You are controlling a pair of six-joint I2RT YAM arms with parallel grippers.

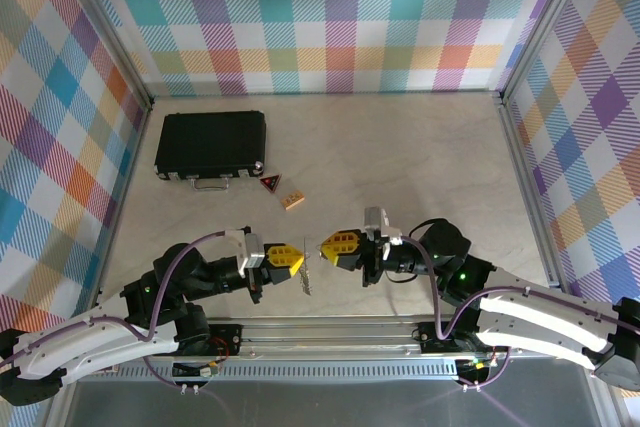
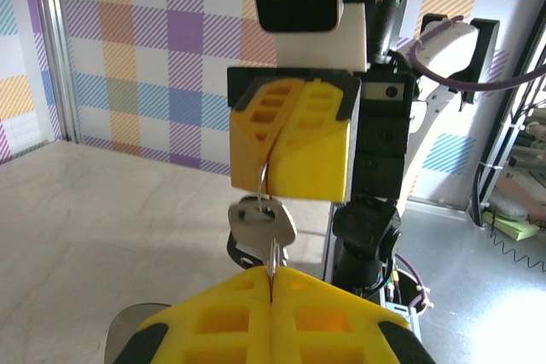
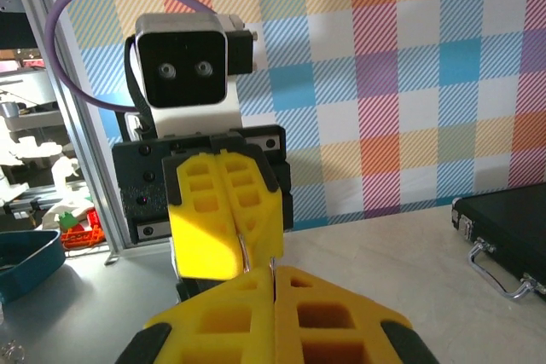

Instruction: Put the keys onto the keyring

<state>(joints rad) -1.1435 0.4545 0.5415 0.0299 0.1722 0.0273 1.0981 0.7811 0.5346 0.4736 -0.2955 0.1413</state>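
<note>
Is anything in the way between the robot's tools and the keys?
Nothing visible. Both tools are shut: the right tool pinches the keys' wire loop on top, and the left tool pinches a separate thin metal ring.

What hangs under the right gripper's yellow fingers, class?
Silver keys hang on a thin wire loop under the right gripper. The loop's top is hidden between its shut fingers; the left gripper covers a key's tip.
</note>
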